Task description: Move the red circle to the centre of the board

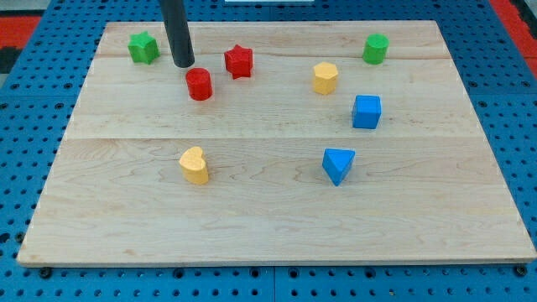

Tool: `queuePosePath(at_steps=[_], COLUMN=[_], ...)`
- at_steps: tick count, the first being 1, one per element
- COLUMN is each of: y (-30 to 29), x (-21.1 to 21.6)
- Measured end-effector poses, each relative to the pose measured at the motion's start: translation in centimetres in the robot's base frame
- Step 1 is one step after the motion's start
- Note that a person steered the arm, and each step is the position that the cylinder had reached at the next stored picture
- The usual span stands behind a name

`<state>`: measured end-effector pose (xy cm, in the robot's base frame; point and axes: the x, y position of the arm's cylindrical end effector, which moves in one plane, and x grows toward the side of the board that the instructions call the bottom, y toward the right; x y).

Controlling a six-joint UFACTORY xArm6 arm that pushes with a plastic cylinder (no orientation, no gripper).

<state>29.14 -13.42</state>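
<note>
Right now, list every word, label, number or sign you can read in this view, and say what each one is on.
None: no text, number or sign shows anywhere.
The wooden board, the coloured blocks such as the red circle, and my tip, just up-left of that circle, are all unmarked.

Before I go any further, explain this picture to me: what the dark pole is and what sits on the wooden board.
There is one camera view, looking down at a wooden board. The pole is my rod; its lower end, my tip, only pushes blocks and holds nothing. It stands just up and left of the red circle, close beside it. Nearby are a red star and a green star. To the view's right are a yellow hexagon, green cylinder, blue cube and blue triangle. A yellow heart lies lower left.
</note>
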Motion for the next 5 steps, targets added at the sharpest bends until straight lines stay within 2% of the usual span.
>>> queuePosePath(at_steps=[1,2,3,4,5], y=[0.0,1.5,3.9,8.6,9.3], x=[0.5,4.7,6.4,10.1,10.3])
